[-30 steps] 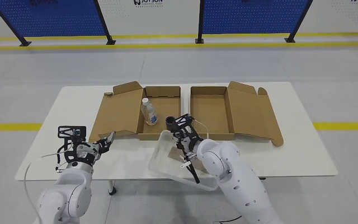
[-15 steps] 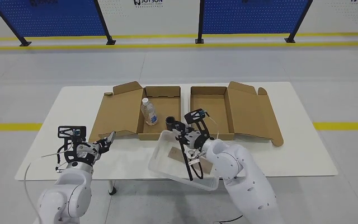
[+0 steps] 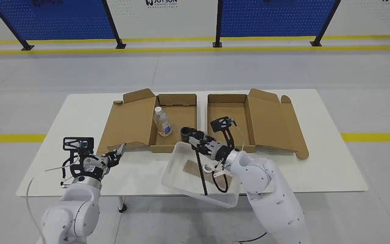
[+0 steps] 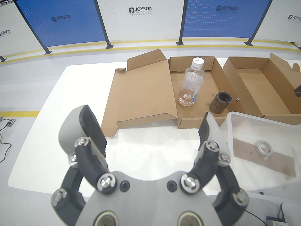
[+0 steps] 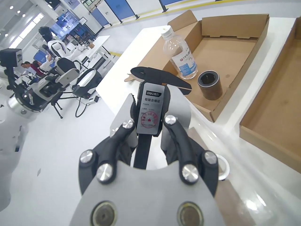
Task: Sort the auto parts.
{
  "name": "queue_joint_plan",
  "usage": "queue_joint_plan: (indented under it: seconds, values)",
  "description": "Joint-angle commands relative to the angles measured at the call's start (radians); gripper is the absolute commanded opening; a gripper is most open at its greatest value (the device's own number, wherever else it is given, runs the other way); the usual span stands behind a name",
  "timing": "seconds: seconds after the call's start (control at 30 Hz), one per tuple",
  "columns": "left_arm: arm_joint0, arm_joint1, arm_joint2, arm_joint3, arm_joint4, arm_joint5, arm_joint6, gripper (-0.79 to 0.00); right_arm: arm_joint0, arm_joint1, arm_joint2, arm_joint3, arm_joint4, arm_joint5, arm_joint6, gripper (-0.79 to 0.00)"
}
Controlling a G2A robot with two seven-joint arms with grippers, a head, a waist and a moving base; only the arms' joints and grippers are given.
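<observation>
My right gripper (image 5: 149, 111) is shut on a black caliper (image 5: 162, 77), held over the far left edge of a clear plastic bin (image 3: 177, 174); in the top view the caliper's bar (image 3: 201, 171) slants down over the bin. A silver ring (image 4: 263, 147) lies on a brown sheet inside that bin. A dark cylindrical bearing (image 4: 221, 102) and a clear water bottle (image 4: 190, 85) sit in the left cardboard box (image 3: 177, 100). My left gripper (image 4: 145, 118) is open with nothing in it, over the table's near left part (image 3: 119, 152).
A second open cardboard box (image 3: 228, 122) stands to the right of the first, its floor bare. Both boxes have flaps spread flat on the white table (image 3: 329, 165). The bin overhangs the table's front edge.
My right gripper has risen and turned with the caliper in it. The left arm has stayed still.
</observation>
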Motion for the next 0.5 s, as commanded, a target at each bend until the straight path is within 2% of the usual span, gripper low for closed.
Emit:
queue_joint_plan:
  seconds: [0.0,0.47]
  values:
    - [0.0,0.0,0.0,0.0,0.0,0.0,0.0,0.0,0.009,0.001,0.002,-0.001,-0.011,0.016,-0.009,-0.785]
    - [0.0,0.0,0.0,0.0,0.0,0.0,0.0,0.0,0.13,0.006,0.074,0.06,-0.149,0.266,-0.105,-0.785]
